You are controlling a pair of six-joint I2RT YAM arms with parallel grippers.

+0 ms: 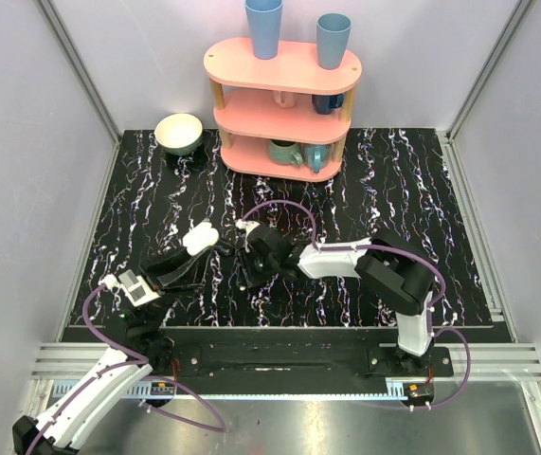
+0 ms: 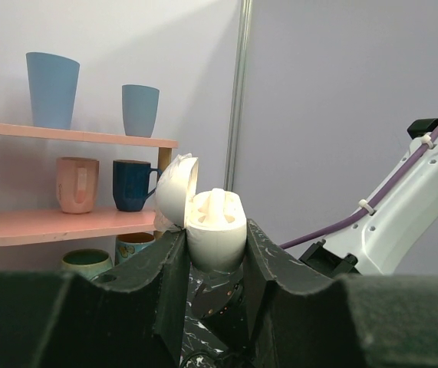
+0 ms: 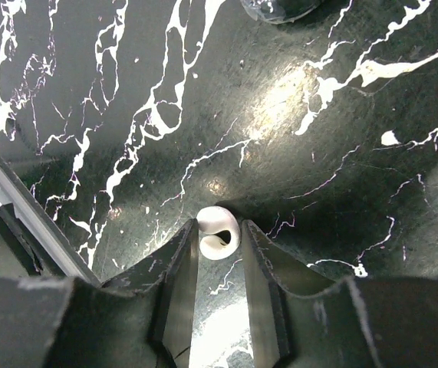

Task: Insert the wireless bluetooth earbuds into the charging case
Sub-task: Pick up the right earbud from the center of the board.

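My left gripper [image 1: 197, 246] is shut on the charging case [image 1: 199, 236], a small white oval held up above the black marbled table. In the left wrist view the charging case [image 2: 215, 234] stands between my fingers [image 2: 171, 268] with its lid open to the left. One white earbud [image 2: 216, 204] sits inside it. My right gripper [image 1: 249, 235] is just right of the case. In the right wrist view it [image 3: 219, 239] is closed on the second earbud [image 3: 217, 230], a tiny white bud pinched at the fingertips just over the table.
A pink three-tier shelf [image 1: 282, 68] with blue cups and mugs stands at the back centre. A pale bowl [image 1: 178, 133] sits to its left. My right arm [image 2: 403, 215] shows at the right of the left wrist view.
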